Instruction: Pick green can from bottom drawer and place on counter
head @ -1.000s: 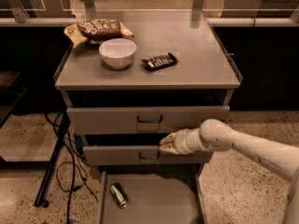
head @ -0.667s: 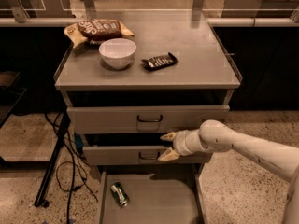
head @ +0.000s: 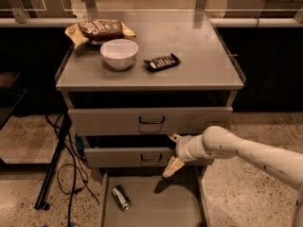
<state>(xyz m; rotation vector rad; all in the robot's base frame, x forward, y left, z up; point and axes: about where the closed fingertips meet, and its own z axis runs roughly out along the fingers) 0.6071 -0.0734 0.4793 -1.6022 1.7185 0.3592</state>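
Observation:
The green can [head: 120, 197] lies on its side on the floor of the open bottom drawer [head: 161, 207], near its left wall. My gripper [head: 172, 153] hangs open and empty in front of the middle drawer, up and to the right of the can. One fingertip [head: 170, 169] points down toward the bottom drawer; the other sits near the top drawer's lower edge. The white arm comes in from the right. The counter [head: 203, 56] is the grey top of the cabinet above.
On the counter stand a white bowl [head: 119, 53], a black candy bar wrapper [head: 162, 62] and a snack bag [head: 99, 30]. The two upper drawers [head: 151, 121] stick out slightly. Cables and a stand leg [head: 54, 169] lie on the floor at left.
The fingers have spread from mostly open to wide open. The gripper has stayed at about the same height. The can has not moved.

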